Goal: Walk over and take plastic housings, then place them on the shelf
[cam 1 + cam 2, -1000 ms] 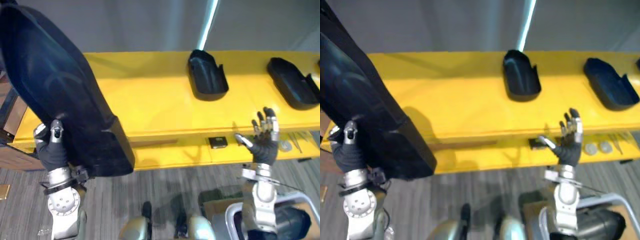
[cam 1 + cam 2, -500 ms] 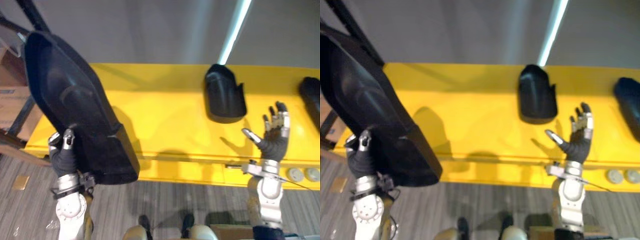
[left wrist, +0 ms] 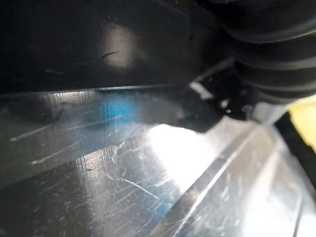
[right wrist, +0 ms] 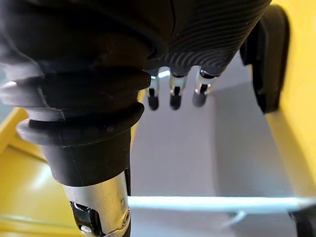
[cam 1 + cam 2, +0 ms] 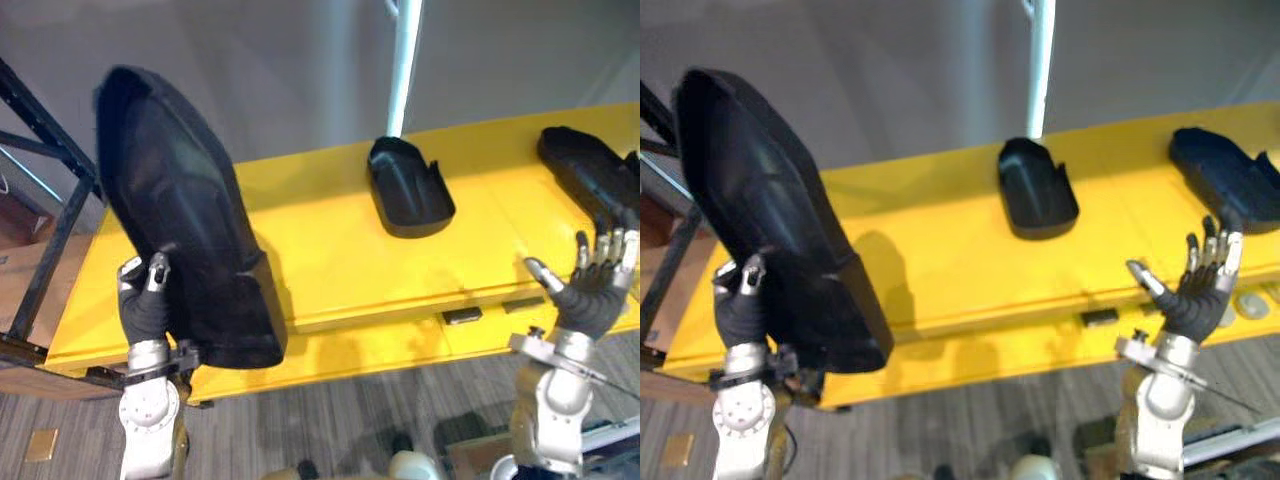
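Gripping big housing (image 5: 180, 220), left robot hand (image 5: 143, 308) faces shelf (image 5: 320, 270) bearing two housings (image 5: 408, 188) (image 5: 585, 170); right robot hand (image 5: 590, 300) splayed.

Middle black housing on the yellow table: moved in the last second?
No. The middle housing still sits on the yellow table directly in front of the white pole; the camera shifted, not the housing.
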{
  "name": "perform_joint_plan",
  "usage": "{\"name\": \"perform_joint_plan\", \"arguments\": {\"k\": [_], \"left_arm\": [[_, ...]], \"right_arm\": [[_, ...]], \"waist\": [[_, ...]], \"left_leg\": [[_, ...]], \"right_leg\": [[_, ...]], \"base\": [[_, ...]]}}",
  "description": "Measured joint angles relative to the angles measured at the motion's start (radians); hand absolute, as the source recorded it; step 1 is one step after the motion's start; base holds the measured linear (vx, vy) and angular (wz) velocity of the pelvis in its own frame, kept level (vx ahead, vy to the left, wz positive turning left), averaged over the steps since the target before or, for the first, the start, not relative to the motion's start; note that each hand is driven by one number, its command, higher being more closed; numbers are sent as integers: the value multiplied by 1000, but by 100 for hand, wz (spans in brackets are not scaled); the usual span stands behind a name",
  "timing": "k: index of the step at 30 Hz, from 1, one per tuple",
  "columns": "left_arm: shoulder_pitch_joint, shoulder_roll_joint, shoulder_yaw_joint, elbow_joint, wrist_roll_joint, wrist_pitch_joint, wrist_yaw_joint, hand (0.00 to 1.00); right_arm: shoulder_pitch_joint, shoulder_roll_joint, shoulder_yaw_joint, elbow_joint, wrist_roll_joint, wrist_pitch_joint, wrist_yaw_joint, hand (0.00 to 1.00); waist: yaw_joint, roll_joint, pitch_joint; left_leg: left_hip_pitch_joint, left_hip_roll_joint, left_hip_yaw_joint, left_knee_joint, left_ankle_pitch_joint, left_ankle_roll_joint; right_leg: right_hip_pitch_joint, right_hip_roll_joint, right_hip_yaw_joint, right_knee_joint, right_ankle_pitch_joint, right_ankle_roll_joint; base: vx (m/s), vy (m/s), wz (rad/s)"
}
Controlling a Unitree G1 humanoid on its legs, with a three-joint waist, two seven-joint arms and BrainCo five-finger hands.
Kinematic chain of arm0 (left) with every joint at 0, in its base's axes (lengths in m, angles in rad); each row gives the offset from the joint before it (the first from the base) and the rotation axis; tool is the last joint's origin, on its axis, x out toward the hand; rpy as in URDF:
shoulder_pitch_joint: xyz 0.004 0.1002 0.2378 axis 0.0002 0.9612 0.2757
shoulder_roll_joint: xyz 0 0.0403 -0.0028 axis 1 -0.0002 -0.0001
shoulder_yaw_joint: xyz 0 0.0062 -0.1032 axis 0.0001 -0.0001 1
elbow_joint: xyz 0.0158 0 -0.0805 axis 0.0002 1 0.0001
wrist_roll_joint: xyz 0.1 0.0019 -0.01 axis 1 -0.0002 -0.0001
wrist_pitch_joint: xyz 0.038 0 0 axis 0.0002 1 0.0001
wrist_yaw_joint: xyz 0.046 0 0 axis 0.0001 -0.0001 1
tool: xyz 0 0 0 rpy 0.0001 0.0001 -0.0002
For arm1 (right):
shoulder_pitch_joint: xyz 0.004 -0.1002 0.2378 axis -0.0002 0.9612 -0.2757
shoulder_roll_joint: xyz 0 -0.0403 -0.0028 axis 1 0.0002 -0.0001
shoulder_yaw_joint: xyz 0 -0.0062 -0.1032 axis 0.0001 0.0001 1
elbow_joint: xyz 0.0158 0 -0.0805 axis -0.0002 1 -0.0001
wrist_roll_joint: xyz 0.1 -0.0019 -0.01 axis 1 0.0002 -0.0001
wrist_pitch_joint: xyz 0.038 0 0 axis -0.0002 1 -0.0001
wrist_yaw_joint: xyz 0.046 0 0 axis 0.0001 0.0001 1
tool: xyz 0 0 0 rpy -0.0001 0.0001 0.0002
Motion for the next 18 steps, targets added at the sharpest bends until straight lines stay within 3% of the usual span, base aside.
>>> {"name": "perform_joint_plan", "arguments": {"k": [4,6,9,15,18], "left_arm": [[-56,-1,-17,103,-19,105,14,100],[-139,0,-17,241,-82,177,60,100],[-266,15,-14,417,-92,236,143,100],[-495,112,-13,665,-202,248,216,100],[-584,132,-17,767,-213,246,242,100]], "right_arm": [[0,-7,6,-1,0,0,64,0],[-6,-30,13,-1,2,3,92,0],[-22,-84,47,-1,30,6,146,0],[-64,-136,126,-1,83,35,260,0],[-84,-161,212,-1,91,42,328,0]], "waist": [[-3,8,-11],[-17,21,-16],[-30,24,-16],[-84,34,0],[-86,48,16]], "left_leg": [[-4,5,-1,1,3,-5],[-5,9,0,1,5,-8],[-15,14,23,2,5,-10],[-34,12,37,0,10,-14],[-33,12,47,2,10,-14]], "right_leg": [[0,4,-9,-1,1,-3],[-3,9,-9,-2,3,-7],[-25,18,16,-3,12,-14],[-58,21,42,-3,26,-16],[-61,21,56,-3,26,-16]], "base": [[-39,-8,4],[0,0,0],[-11,-7,-19],[-5,2,-12],[-10,5,-8]]}}
